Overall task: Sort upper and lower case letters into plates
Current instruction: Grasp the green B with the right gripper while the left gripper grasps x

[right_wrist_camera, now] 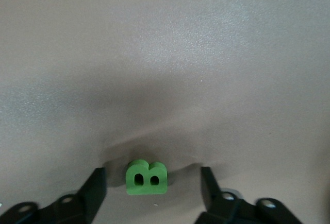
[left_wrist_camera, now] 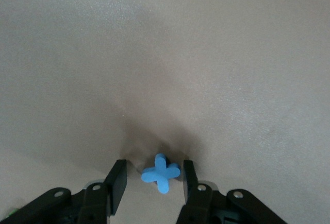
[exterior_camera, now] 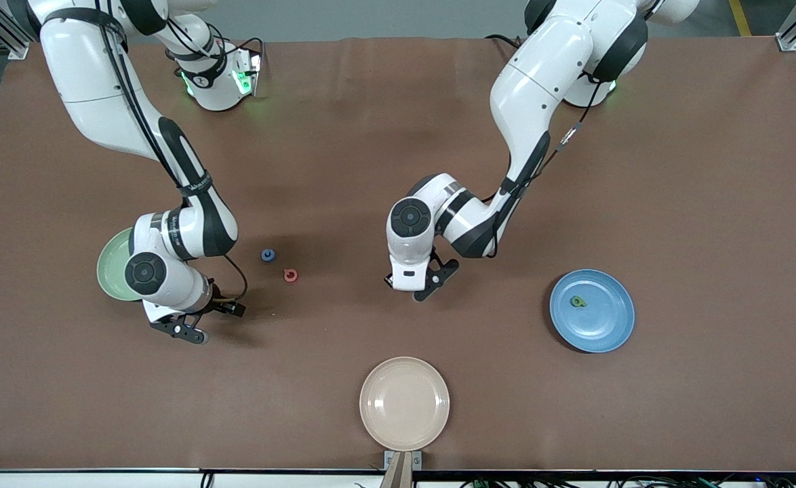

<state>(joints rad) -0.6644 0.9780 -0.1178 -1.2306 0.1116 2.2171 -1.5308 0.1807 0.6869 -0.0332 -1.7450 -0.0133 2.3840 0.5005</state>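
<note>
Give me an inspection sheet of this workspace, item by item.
Surface: brown table, bare but for the items below.
Job's things: mint plate partly under the right arm; blue plate holds a small green piece; blue letter and red letter lie between the arms.
Clutter: beige plate, empty.
Hands: left hand straddles a blue X, fingers apart from it; right hand straddles a green B, fingers apart from it.
Cables: along each arm.
Surroundings: metal frame posts at the corners.

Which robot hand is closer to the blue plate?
Left. The left gripper is mid-table, around a blue letter; the right gripper is by the green plate, far from the blue plate.
</note>
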